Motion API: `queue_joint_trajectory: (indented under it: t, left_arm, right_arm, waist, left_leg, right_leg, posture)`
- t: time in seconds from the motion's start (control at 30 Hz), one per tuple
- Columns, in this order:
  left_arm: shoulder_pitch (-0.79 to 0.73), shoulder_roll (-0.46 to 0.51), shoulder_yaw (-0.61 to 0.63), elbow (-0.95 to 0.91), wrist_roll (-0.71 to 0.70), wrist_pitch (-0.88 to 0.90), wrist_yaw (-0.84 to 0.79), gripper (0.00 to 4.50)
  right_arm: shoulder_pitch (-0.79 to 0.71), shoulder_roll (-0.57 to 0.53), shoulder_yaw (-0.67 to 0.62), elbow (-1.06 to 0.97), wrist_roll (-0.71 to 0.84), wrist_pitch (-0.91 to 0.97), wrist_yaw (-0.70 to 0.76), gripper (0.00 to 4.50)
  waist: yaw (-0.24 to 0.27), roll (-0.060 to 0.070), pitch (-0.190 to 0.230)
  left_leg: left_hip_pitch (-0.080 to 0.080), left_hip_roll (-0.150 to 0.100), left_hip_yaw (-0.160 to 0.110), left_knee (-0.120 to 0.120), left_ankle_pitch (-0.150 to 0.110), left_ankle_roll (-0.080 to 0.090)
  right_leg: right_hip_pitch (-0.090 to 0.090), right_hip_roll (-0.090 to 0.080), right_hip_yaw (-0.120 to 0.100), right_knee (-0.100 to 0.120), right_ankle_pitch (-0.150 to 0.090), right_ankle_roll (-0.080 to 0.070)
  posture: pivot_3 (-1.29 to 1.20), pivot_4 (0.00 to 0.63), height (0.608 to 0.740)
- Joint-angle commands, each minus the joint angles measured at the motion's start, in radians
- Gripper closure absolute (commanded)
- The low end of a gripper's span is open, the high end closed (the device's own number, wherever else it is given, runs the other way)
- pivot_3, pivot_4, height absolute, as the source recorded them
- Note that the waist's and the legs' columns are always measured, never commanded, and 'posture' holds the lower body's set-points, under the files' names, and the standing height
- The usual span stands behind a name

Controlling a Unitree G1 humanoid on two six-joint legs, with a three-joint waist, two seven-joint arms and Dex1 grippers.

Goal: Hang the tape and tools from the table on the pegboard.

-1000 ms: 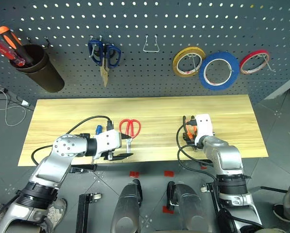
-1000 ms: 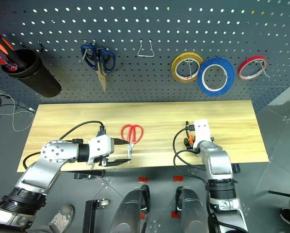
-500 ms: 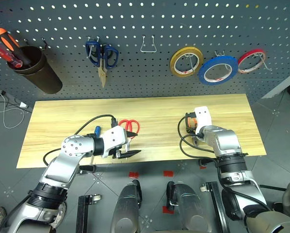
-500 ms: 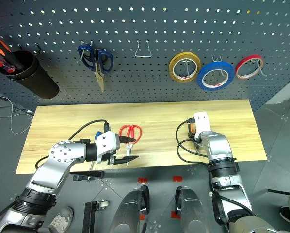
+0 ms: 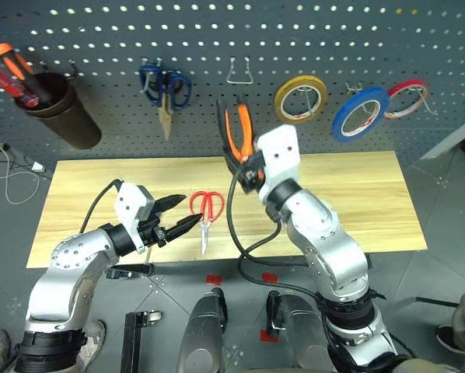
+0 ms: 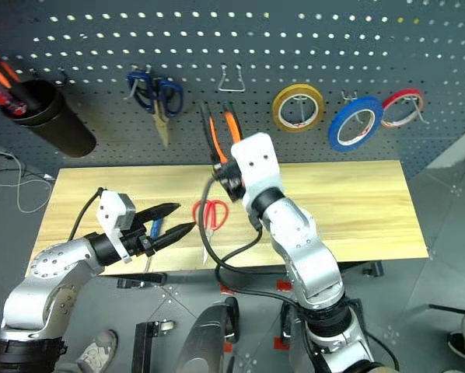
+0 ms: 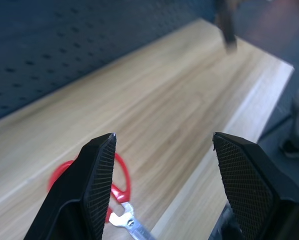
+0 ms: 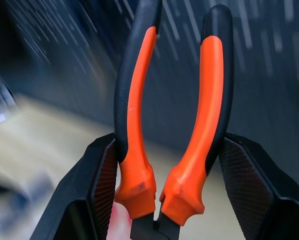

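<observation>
Right end effector (image 8: pixel 162 165) clamps the orange-and-black pliers (image 5: pixel 239 134) handles-up at frame centre against the pegboard (image 5: pixel 100 116), while the left end effector (image 5: pixel 180 216) hangs open at lower left, just beside the red scissors (image 5: pixel 208 205) on the worktop (image 5: pixel 357 194).

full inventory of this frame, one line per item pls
pegboard: 1, dark grey, behind the table
table: 1, light wood, below the pegboard
black cup: 1, on the pegboard far left, holding red and orange screwdrivers
blue-handled scissors: 1, hung left of centre
empty hook: 1, metal, centre
yellow roll: 1, on a hook
blue tape: 1, on a hook
red roll: 1, thin, far right hook
red-handled scissors: 1, on the table
blue-handled screwdriver: 1, on the table
pliers: 1, orange-and-black, in the right gripper
left gripper: open, beside the red-handled scissors
right gripper: shut on the pliers
</observation>
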Motion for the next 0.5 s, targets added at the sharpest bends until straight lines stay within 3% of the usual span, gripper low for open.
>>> queue_joint_trajectory:
  t: [0.03,0.17,0.5]
  left_arm:
    - [0.002,0.004,0.035,-0.069,-0.029,0.034,0.045,1.23]
    - [-0.102,-0.005,0.029,-0.068,-0.022,0.070,0.119,1.23]
    - [-0.301,-0.014,-0.040,-0.036,-0.021,0.188,0.196,1.23]
  right_arm:
    - [-0.107,0.031,-0.006,0.056,-0.031,-0.183,-0.034,1.74]
    - [-0.301,0.030,-0.041,0.282,-0.047,-0.403,-0.038,1.74]
    - [-0.609,-0.033,-0.148,0.839,-0.076,-0.812,-0.081,1.74]
  waist:
    - [0.008,0.000,0.000]
    - [0.018,0.000,0.000]
    - [0.020,-0.002,0.000]
  left_leg:
    - [0.000,0.000,0.000,0.001,0.000,0.000]
    - [0.000,0.000,-0.001,0.002,0.001,-0.001]
    - [-0.001,0.000,-0.002,0.001,0.002,-0.003]
  right_leg:
    - [0.000,0.000,0.000,0.000,0.001,0.001]
    - [0.000,0.000,-0.001,0.001,0.002,0.000]
    - [0.000,0.000,-0.004,0.000,0.005,-0.006]
  posture:
    - [0.07,0.322,0.740]
    - [0.09,0.322,0.740]
    - [0.13,0.342,0.740]
